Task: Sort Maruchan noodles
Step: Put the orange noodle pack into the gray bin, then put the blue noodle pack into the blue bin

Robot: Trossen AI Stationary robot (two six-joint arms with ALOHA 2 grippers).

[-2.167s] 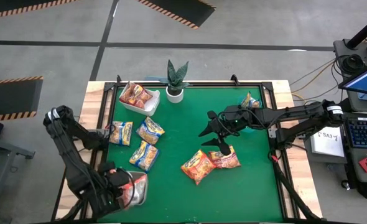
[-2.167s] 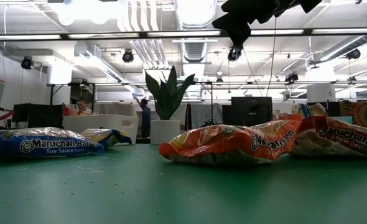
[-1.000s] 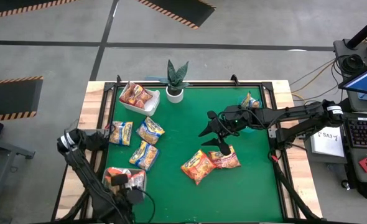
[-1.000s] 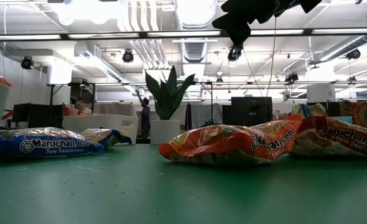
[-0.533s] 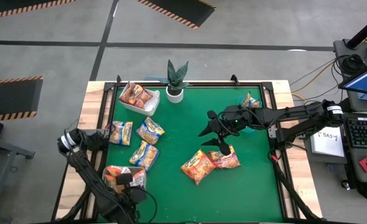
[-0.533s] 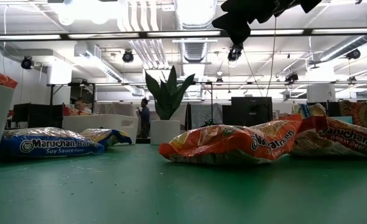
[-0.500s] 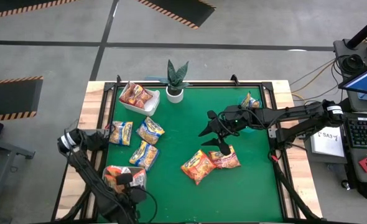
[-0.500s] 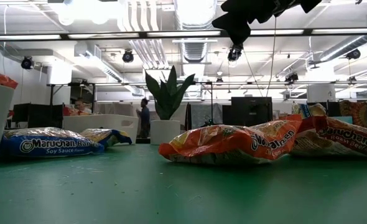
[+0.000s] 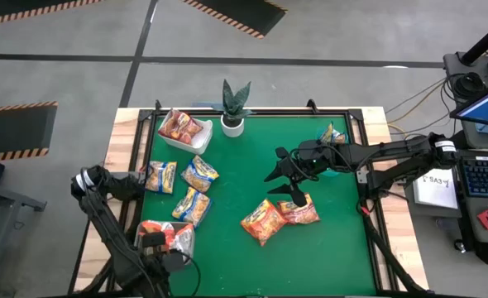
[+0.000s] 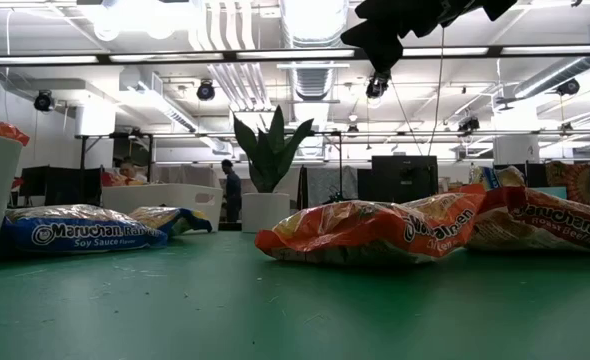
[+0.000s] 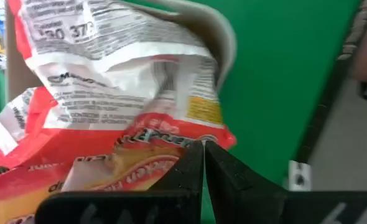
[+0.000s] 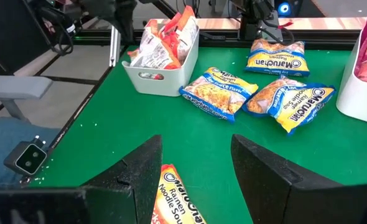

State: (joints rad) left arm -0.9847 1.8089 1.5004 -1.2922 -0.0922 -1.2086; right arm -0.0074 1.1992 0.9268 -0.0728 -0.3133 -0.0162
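Maruchan packets lie scattered on the green table. Three blue-and-yellow ones [image 9: 192, 206] sit left of centre, and two orange-red ones [image 9: 263, 221] [image 9: 298, 211] lie flat near the middle. My right gripper [image 9: 284, 187] hangs open in the air above those two; in the right wrist view [image 12: 196, 142] one orange-red packet [image 12: 177, 193] shows below its fingers. My left gripper [image 9: 155, 242] is at the white tray [image 9: 182, 247] in the near-left corner, shut on a red packet [image 11: 127, 99] that lies in the tray. Another white tray [image 9: 196, 142] with red packets stands at the far left. My left gripper pinches the red packet by its lower red edge [image 11: 190, 138] between the two shut fingers. The packet lies crumpled with its printed back up, partly over the white tray's rim [image 11: 224, 37]. How far back it reaches between the fingers does not show.
A potted plant [image 9: 234, 108] stands at the far edge, next to the far tray. One more packet [image 9: 333, 134] lies near the far right corner beside the right arm. Bare green surface spreads over the near right part of the table [image 9: 335, 257].
My left gripper, shut on the red packet, has moved a little toward the table's near edge. The near-left tray has shifted and shows more in the low view, with a red packet corner above its rim. The right arm has kept still.
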